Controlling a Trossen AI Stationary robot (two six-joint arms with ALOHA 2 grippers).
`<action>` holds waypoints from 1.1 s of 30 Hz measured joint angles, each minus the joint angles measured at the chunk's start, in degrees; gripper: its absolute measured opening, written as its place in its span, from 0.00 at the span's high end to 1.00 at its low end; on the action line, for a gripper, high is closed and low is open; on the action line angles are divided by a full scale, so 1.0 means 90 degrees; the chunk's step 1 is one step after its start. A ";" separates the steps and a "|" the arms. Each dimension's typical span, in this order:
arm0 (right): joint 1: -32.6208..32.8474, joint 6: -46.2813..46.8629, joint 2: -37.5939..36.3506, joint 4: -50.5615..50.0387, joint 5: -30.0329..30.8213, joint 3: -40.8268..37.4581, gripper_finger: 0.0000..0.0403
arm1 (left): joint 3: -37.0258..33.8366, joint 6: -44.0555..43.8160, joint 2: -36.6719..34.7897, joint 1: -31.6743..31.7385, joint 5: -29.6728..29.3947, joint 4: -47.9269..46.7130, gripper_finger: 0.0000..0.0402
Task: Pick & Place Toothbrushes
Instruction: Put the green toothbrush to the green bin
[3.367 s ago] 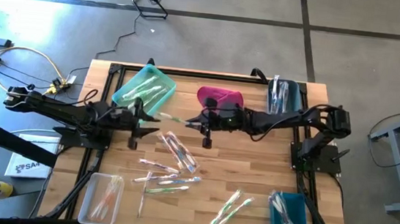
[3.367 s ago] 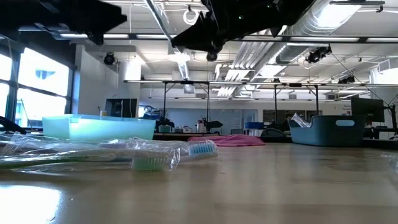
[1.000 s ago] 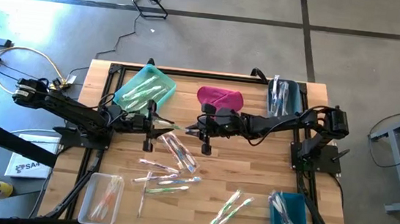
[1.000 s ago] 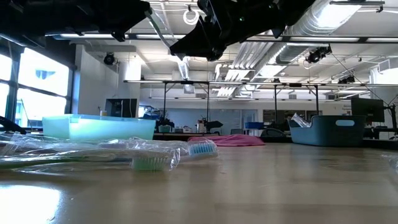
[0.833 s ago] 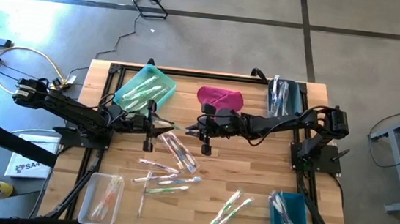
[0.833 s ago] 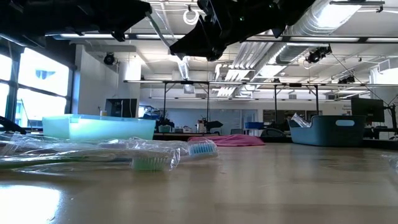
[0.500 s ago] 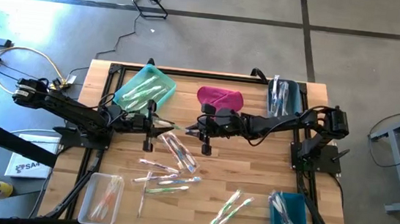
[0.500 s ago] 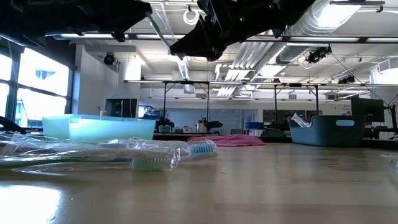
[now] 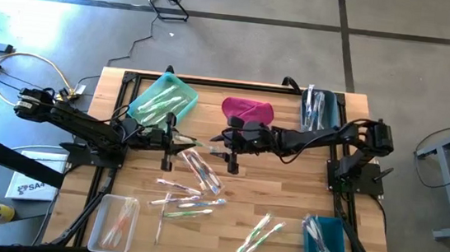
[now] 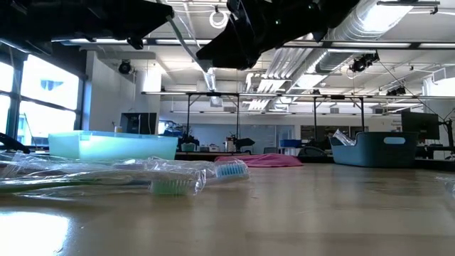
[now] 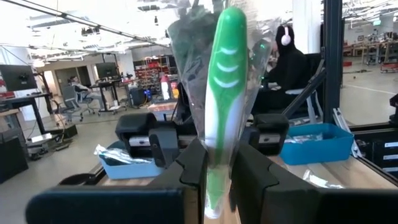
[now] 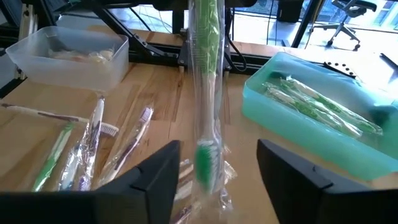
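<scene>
A green-handled toothbrush (image 9: 198, 145) in a clear wrapper hangs in the air over the middle of the table, between my two grippers. My left gripper (image 9: 177, 140) comes from the table's left and is shut on it. My right gripper (image 9: 221, 150) faces it from the right and stands open. Its two fingers (image 12: 155, 177) flank the bristle end (image 12: 204, 163) without touching it. Several more wrapped toothbrushes (image 9: 197, 179) lie flat on the wood below. My left gripper pinches the toothbrush's handle end (image 11: 217, 171), wrapper and all, between its two fingers (image 11: 194, 168). The fingers come in about level from the table's left and lie along the brush. The brush sticks out ahead of them toward the right gripper, lifted clear of the table.
A teal tray (image 9: 140, 108) with toothbrushes and a magenta cloth (image 9: 247, 109) lie at the far side. A dark blue bin (image 9: 331, 111) stands far right, a clear bin (image 9: 98, 223) near left and a blue bin (image 9: 338, 236) near right.
My right gripper has opened and let go of the green toothbrush. The brush stays where it was, now held by my left gripper alone.
</scene>
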 joint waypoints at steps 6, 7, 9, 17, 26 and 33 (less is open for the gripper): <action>0.0000 0.0455 -0.0655 -0.1077 -0.0002 0.0004 0.38 | 0.0002 0.0084 -0.0028 0.0000 -0.0327 -0.0046 0.89; 0.0000 0.0470 -0.0789 -0.1350 0.0000 0.0003 0.37 | 0.0002 0.0086 -0.0066 0.0000 -0.0468 -0.0090 0.89; 0.0000 0.0481 -0.1031 -0.1733 0.0000 0.0005 0.36 | 0.0005 0.0114 -0.0198 0.0052 -0.0759 -0.0274 0.89; -0.0010 0.0675 -0.1238 -0.2228 -0.0003 -0.0004 0.37 | 0.0601 -0.0263 -0.0965 0.0894 -0.0860 -0.2536 0.89; -0.0010 0.0680 -0.1076 -0.2316 0.0000 0.0003 0.40 | 0.2794 -0.1252 -0.0956 0.2096 -0.0869 -0.7446 0.89; -0.0010 0.0858 -0.1067 -0.2314 -0.0003 0.0003 0.40 | 0.3903 -0.1385 -0.0677 0.2874 -0.1187 -0.9394 0.89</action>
